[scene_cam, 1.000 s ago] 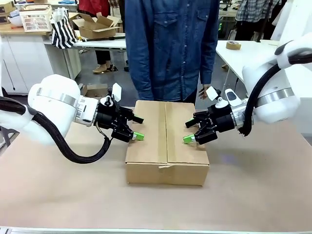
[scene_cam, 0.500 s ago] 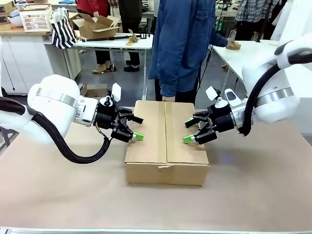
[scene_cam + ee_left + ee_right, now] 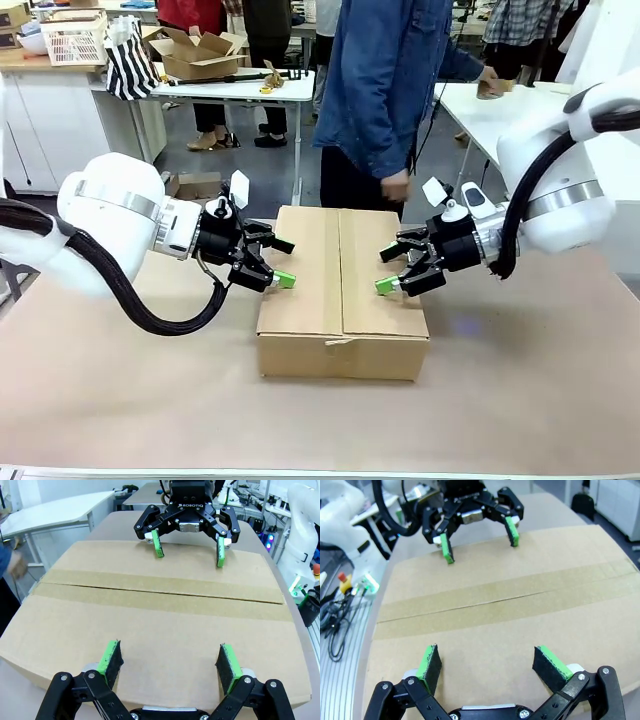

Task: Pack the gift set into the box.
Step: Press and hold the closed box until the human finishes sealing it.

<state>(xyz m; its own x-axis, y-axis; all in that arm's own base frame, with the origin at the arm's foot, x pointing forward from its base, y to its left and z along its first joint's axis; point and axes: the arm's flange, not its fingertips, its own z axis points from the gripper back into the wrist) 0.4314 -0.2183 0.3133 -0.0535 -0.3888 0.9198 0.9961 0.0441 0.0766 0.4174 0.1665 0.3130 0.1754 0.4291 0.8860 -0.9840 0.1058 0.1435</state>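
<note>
The left gripper (image 3: 281,262) has its fingers (image 3: 111,660) spread wide and released, grasping nothing, poised at the left edge of the box (image 3: 342,290); the right gripper (image 3: 389,269) mirrors it at the right edge, fingers (image 3: 429,662) likewise parted and empty. The box sits in the middle of the frame on the brown counter (image 3: 520,400), its two top flaps folded shut with a seam running down the centre; the gift set is presumably inside, though the closed flaps hide it.

The risk, as I judge it, lies in the flaps; no tape is clearly visible across the seam, so they may spring up once nothing presses them; a finger pushing unevenly near one edge could also skid the box across the counter or dent the cardboard; and the two arms face each other closely enough that a careless reach across the middle could bring them together.

The front view shows a person (image 3: 385,90) in a denim shirt at the upper centre, turned toward a white table at upper right, one hand (image 3: 396,186) hanging near the box's far edge; each wrist view instead shows the seam at close range and the opposite gripper head-on, both green pads hovering over the lid, which the front view only shows from the side.
</note>
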